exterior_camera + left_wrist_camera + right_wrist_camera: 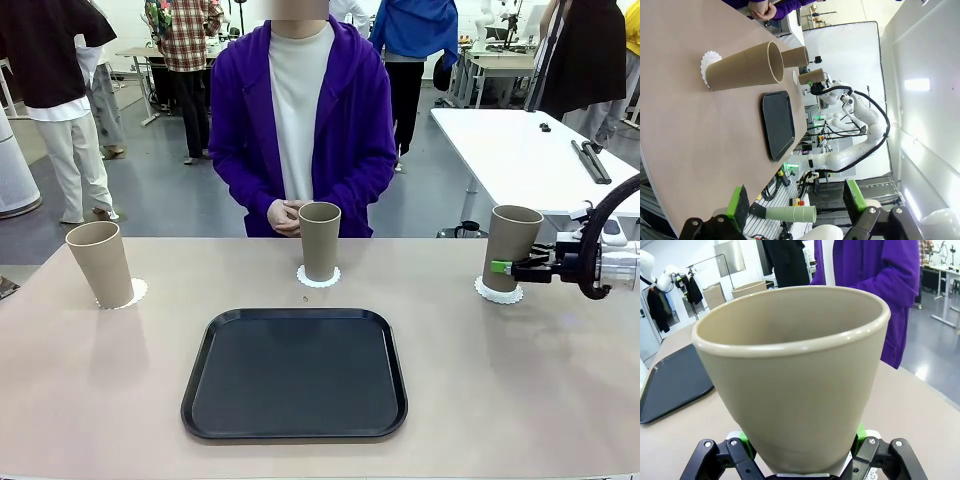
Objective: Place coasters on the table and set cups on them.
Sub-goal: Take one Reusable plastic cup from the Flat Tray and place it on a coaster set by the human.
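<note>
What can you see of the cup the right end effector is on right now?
The right-hand cup is a tall, tapered, tan-brown matte tumbler with no handle, its rolled rim wider than its base, and it looks empty. It is held upright just over a white lacy coaster near the table's far right edge. The right end effector grips its lower part from the side, a green pad against each flank; the right wrist view shows the fingers pressed to the wall just above the base.

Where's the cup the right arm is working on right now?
In the front view the cup is held just over a coaster at the table's right side, right of the black tray, with the right gripper around its lower part.
</note>
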`<act>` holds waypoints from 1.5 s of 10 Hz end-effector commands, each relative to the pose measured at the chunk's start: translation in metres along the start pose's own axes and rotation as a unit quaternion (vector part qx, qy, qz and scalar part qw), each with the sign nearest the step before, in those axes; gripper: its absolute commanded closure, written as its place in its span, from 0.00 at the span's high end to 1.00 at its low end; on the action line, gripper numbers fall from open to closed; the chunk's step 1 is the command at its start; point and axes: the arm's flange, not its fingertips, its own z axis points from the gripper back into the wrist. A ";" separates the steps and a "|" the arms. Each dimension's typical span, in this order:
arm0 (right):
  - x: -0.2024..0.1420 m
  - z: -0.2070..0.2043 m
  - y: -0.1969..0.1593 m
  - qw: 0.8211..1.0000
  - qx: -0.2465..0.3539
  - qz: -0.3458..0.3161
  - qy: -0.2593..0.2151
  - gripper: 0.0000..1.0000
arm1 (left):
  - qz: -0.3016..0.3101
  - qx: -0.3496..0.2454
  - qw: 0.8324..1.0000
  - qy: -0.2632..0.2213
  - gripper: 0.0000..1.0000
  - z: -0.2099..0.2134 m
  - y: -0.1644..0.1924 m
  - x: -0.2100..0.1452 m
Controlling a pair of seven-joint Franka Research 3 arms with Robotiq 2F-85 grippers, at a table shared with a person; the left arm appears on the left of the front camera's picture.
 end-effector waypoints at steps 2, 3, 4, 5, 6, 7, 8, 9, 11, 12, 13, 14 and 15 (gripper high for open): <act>-0.003 -0.002 0.001 1.000 0.001 -0.003 0.001 0.82 | 0.004 0.004 1.000 -0.001 1.00 0.001 -0.002 -0.001; -0.003 -0.002 0.001 1.000 0.001 -0.003 0.001 0.82 | 0.004 0.004 1.000 -0.001 1.00 0.001 -0.002 -0.001; -0.003 -0.002 0.001 1.000 0.001 -0.003 0.001 0.82 | 0.004 0.004 1.000 -0.001 1.00 0.001 -0.002 -0.001; -0.002 0.000 0.000 1.000 0.000 -0.002 0.001 0.82 | 0.004 0.004 1.000 -0.001 1.00 0.001 -0.002 -0.001; -0.006 -0.001 -0.003 1.000 0.024 0.012 -0.002 0.82 | 0.004 0.004 1.000 -0.001 1.00 0.001 -0.002 -0.001; -0.010 -0.001 -0.007 0.999 0.038 0.021 -0.005 0.82 | 0.004 0.004 1.000 -0.001 1.00 0.001 -0.002 -0.001; -0.013 0.000 -0.009 0.999 0.043 0.025 -0.004 0.82 | 0.004 0.004 1.000 -0.001 1.00 0.001 -0.002 -0.001; -0.014 0.000 -0.013 0.999 0.042 0.029 -0.006 0.82 | 0.004 0.004 1.000 -0.001 1.00 0.001 -0.002 -0.001; -0.019 0.000 -0.018 0.998 0.052 0.045 -0.010 0.82 | 0.004 0.004 1.000 -0.001 1.00 0.001 -0.002 -0.001; -0.018 0.000 -0.019 0.997 0.054 0.050 -0.011 0.82 | 0.004 0.004 1.000 -0.001 1.00 0.001 -0.002 -0.001; -0.018 -0.001 -0.020 0.997 0.053 0.058 -0.011 0.82 | 0.004 0.004 1.000 -0.001 1.00 0.001 -0.002 -0.001; -0.019 -0.001 -0.022 0.997 0.054 0.062 -0.012 0.82 | 0.004 0.004 1.000 -0.001 1.00 0.001 -0.002 -0.001; -0.022 0.000 -0.025 0.997 0.055 0.060 -0.011 0.82 | 0.004 0.004 1.000 -0.001 1.00 0.001 -0.002 -0.001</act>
